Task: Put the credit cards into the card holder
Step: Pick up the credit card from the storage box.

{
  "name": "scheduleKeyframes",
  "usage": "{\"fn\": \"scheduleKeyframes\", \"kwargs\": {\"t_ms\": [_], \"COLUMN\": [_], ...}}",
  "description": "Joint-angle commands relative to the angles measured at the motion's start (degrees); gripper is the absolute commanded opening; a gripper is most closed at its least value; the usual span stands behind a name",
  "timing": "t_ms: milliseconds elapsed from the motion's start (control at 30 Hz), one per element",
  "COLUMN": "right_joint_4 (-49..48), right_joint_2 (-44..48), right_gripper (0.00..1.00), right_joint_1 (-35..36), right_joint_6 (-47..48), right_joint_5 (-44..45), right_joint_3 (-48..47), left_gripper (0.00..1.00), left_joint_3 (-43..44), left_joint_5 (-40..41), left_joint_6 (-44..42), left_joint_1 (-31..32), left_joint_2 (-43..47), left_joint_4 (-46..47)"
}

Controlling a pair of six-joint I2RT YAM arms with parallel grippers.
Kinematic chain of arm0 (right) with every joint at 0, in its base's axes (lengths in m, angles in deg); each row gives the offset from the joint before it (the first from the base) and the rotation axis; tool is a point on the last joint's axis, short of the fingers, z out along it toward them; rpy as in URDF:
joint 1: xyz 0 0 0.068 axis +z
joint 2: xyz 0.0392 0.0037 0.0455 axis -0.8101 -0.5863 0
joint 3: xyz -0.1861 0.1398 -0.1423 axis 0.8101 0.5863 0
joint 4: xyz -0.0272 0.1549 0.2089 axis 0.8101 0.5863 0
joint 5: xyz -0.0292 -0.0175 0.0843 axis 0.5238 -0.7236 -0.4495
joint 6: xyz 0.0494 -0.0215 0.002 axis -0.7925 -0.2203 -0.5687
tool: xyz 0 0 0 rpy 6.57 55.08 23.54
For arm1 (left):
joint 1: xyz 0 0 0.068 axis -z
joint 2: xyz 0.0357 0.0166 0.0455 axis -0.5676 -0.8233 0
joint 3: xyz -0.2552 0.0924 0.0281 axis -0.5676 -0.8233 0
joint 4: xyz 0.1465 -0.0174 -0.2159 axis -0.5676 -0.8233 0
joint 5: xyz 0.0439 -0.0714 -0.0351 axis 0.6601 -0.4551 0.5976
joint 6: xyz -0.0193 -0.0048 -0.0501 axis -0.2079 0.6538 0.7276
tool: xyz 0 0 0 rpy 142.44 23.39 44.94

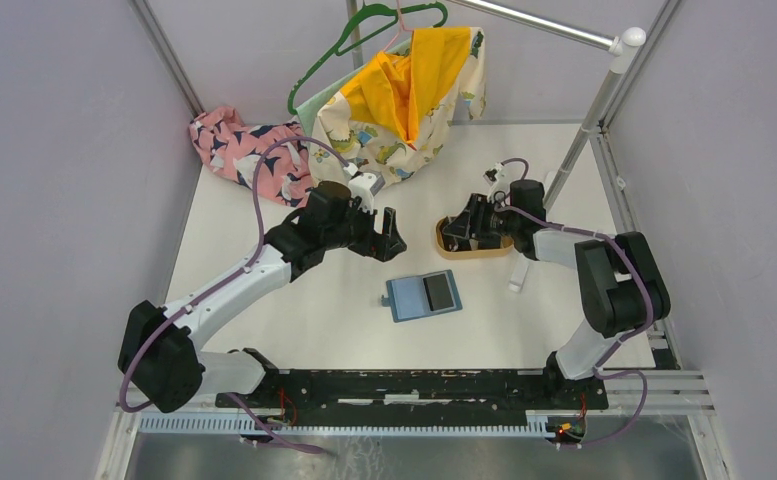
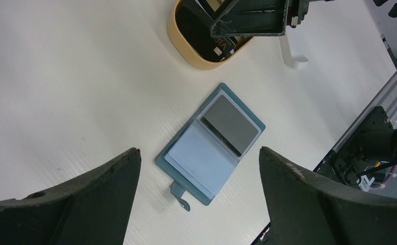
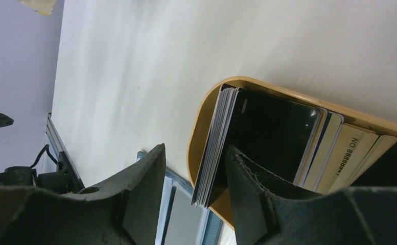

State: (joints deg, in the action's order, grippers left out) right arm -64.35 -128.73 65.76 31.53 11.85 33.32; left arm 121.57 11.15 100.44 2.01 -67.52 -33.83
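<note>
Card holder [image 1: 423, 295] is lying open and flat on the table [image 1: 294, 320] nearest the bases, pockets facing up so cards can slide in. One dark card [image 1: 441, 291] is already sitting in its right half. Left gripper [image 1: 382, 240] is hovering just beyond it, jaws spread wide and carrying nothing, likely waiting to steady the holder. Farther out, right gripper [image 3: 196, 149] is reaching into the wooden tray [image 3: 199, 117], jaws part-way apart and straddling a thin stack of credit cards [image 3: 215, 138] standing on edge. A gap is showing beside one finger, so it is not pinching yet.
</note>
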Motion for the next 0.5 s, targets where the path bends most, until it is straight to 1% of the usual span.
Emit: {"fn": "scheduleKeyframes", "kwargs": {"t_ms": [0, 67, 167, 333, 467], "right_joint_4": [-2.7, 1.4, 3.5, 3.8, 6.0], "right_joint_2": [-1.7, -1.7, -1.8, -3.6, -6.8], "right_gripper": [0.52, 0.52, 0.54, 0.53, 0.53], "right_joint_1": [0.2, 0.3, 0.4, 0.7, 1.3], "right_joint_6": [-1.8, 1.7, 3.3, 3.2, 3.7], "right_joint_5": [-2.0, 1.1, 3.3, 1.7, 0.1], "right_joint_3": [-0.4, -1.8, -2.4, -3.2, -5.8], "left_gripper": [0.9, 0.91, 0.91, 0.91, 0.91], "left_joint_3": [2.0, 2.0, 2.1, 2.1, 2.1], "left_joint_5": [-1.2, -1.2, -1.2, -1.2, -1.2], "left_joint_6": [-2.5, -2.5, -2.5, -2.5, -2.5], "left_joint_1": [-0.1, -0.1, -0.1, -0.1, -0.1], "left_joint_2": [-0.3, -0.3, -0.3, -0.5, -0.5], "left_joint_4": [0.8, 0.7, 0.7, 0.7, 0.6]}}
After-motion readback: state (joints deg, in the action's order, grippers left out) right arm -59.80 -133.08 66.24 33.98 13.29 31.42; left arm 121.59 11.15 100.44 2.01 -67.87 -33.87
